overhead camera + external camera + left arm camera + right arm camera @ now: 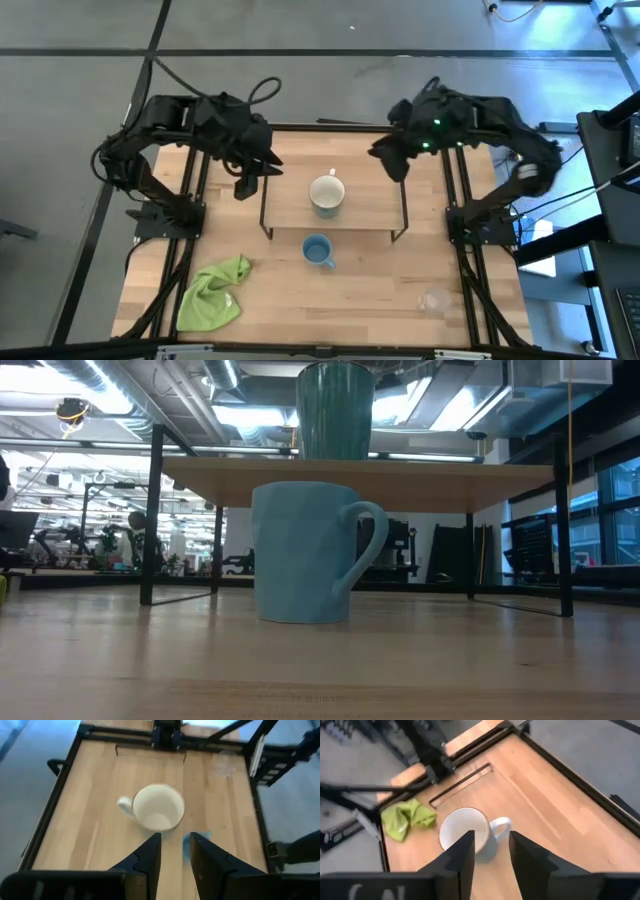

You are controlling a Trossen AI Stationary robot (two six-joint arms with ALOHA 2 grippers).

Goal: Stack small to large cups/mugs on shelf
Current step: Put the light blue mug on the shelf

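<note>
my right claw [490,852] hangs open behind and to the right of the cream mug [327,192], which stands upright on the shelf [375,205]; my left claw [174,855] hovers open nearby. the blue mug [317,250] sits on the tabletop [380,290] in front of the shelf, the glass cup [434,300] well apart.
</note>
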